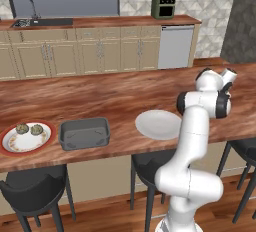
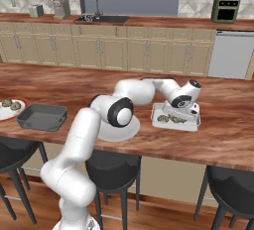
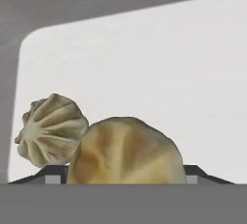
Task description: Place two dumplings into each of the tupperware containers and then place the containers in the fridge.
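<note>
Right now the end effector (image 2: 179,116) hangs low over the pale grey container (image 2: 194,125) on the wooden counter (image 2: 233,140), its fingers closed on the sides of a dumpling. Two dumplings lie inside that container directly beneath it: from the hand's own camera, the nearer dumpling (image 3: 126,151) sits between the two dark fingertips (image 3: 194,172), which press against it on either side, and the second dumpling (image 3: 52,129) rests just beside it, touching it, with its pleated top turned toward the camera. From the right base view the pair in the container (image 2: 169,119) shows as small speckled lumps under the hand.

Well off to the end effector's left along the counter sits the round white plate (image 1: 158,124), bare on top, partly behind the arm's elbow. Farther left again is the dark grey container (image 1: 84,133), with nothing in it. Beyond that, at the far end from the end effector, the red-rimmed plate (image 1: 27,138) carries the other two dumplings (image 1: 29,129), side by side near its back edge.

Behind the counter runs a row of pale cabinets (image 1: 100,51) with a sink (image 1: 42,22), a silver dishwasher (image 1: 175,46) and a small green oven (image 1: 163,5) on top. Dark stools (image 1: 33,188) stand under the counter's near edge.
</note>
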